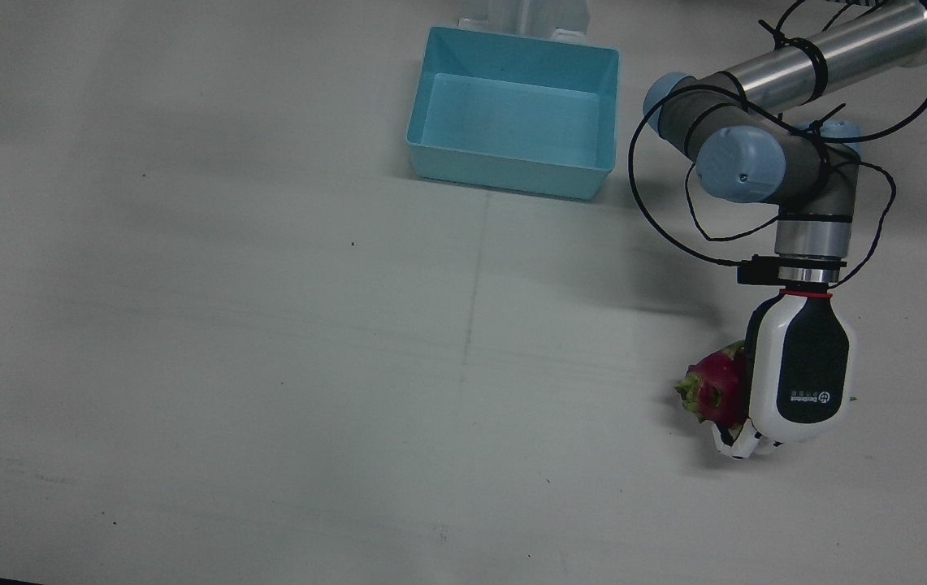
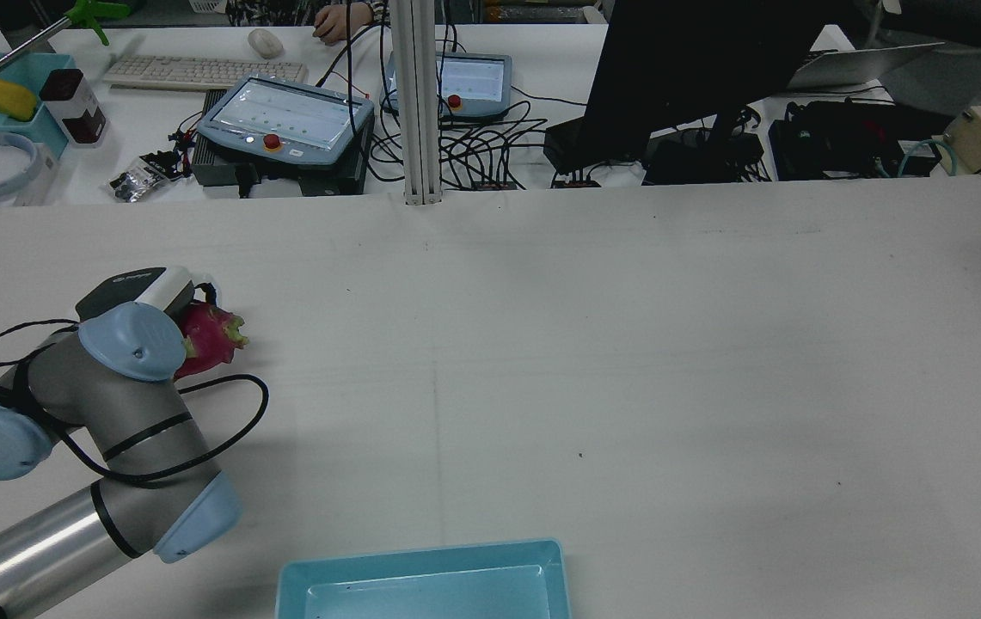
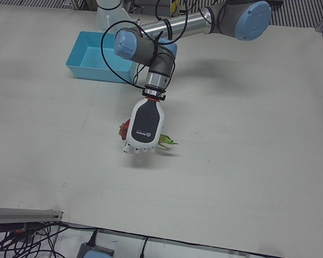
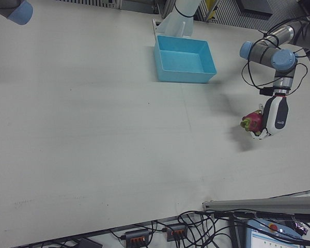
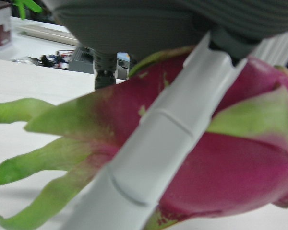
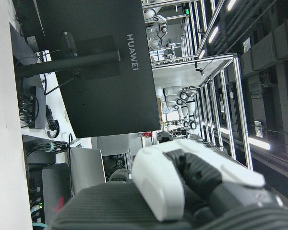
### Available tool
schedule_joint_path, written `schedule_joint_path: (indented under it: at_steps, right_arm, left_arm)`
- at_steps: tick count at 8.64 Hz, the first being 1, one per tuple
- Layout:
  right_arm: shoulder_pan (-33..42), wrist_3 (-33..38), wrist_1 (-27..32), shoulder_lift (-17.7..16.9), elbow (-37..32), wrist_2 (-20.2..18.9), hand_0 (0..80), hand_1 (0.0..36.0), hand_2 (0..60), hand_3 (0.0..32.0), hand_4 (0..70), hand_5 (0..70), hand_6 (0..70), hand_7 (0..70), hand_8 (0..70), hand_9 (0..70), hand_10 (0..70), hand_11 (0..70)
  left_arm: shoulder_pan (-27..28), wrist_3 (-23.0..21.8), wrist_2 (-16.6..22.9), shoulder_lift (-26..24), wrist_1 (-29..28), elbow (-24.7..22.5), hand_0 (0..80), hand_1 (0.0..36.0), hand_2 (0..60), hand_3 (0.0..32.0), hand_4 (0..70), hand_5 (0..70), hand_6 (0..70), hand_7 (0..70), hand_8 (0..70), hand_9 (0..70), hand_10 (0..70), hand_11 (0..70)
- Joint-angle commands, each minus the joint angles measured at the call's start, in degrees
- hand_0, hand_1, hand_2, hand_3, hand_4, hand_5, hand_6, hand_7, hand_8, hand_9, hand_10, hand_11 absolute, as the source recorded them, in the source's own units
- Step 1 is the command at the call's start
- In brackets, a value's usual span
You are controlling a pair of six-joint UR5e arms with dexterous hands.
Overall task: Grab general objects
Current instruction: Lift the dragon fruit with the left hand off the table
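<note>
The left hand (image 1: 798, 380) is down at the counter (image 1: 268, 366) in the lower right of the front view, its white and black back facing the camera and its fingers curled around a dragon fruit (image 1: 715, 388). In the left hand view a white finger (image 5: 158, 143) lies diagonally across the fruit's skin, pressed against it, so the hand is grasping the fruit. The fruit sits low at the counter; whether it rests on the surface or is just lifted cannot be told. It is deep magenta with green, leaf-like scales that fan out at one end, poking out beside the hand in the left-front view.

The right hand (image 6: 192, 184) shows only in its own view, at the bottom of the frame; whether it is spread or clenched cannot be told.

A light blue bin (image 1: 514, 110) stands well apart at the top centre of the front view.
</note>
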Motion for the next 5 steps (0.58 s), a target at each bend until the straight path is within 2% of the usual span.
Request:
schedule_joint_path:
  at_steps: [1,2,3,4,5]
  right_arm:
    - [-0.01,0.0,0.0,0.0,0.0,-0.06,0.0,0.0,0.0,0.0,0.0,0.0,0.0,0.0,0.0,0.0,0.0,0.0]
    - [-0.01,0.0,0.0,0.0,0.0,-0.06,0.0,0.0,0.0,0.0,0.0,0.0,0.0,0.0,0.0,0.0,0.0,0.0]
    - [-0.01,0.0,0.0,0.0,0.0,-0.06,0.0,0.0,0.0,0.0,0.0,0.0,0.0,0.0,0.0,0.0,0.0,0.0]
    - [-0.01,0.0,0.0,0.0,0.0,0.02,0.0,0.0,0.0,0.0,0.0,0.0,0.0,0.0,0.0,0.0,0.0,0.0]
    - [0.07,0.0,0.0,0.0,0.0,0.03,0.0,0.0,0.0,0.0,0.0,0.0,0.0,0.0,0.0,0.0,0.0,0.0]
  left_arm:
    - [-2.47,1.72,22.36,-1.88,-14.3,-3.27,80.0,26.3,60.0,0.0,70.0,70.0,70.0,70.0,70.0,70.0,70.0,70.0]
    - [-1.95,1.54,29.73,-2.49,-16.1,-3.71,80.0,26.1,60.0,0.0,70.0,70.0,70.0,70.0,70.0,70.0,70.0,70.0]
    - [-1.85,1.37,31.89,-3.02,-16.12,-7.28,80.0,23.7,60.0,0.0,70.0,70.0,70.0,70.0,70.0,70.0,70.0,70.0]
    - [-1.59,1.19,32.26,-2.67,-14.98,-11.76,79.5,22.6,60.0,0.0,70.0,70.0,70.0,70.0,70.0,70.0,70.0,70.0]
    - [-1.24,0.93,34.36,-3.28,-14.02,-13.89,80.0,33.2,60.0,0.0,70.0,70.0,70.0,70.0,70.0,70.0,70.0,70.0]
